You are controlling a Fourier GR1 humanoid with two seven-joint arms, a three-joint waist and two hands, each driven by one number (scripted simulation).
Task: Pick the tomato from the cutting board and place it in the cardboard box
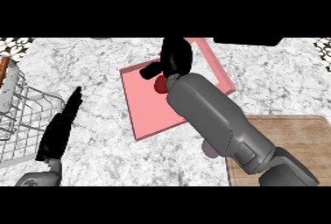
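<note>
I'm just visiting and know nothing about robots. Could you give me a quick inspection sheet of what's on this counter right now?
Surface: grey-white marble counter.
Job's things: red tomato above the pink box; wooden cutting board at lower right.
Clutter: wire basket at left; small pinkish item beside the board, mostly hidden.
Hands: right hand open over the box, the tomato by its wrist; left hand open, resting at lower left.
Cables: nothing seen.
Surroundings: dark shape at the top edge, unidentifiable.

right forearm, centre frame: thick rounded grey shells, with a darker collar low down. left forearm, lower left: grey knob. right hand and left hand: plain black.
</note>
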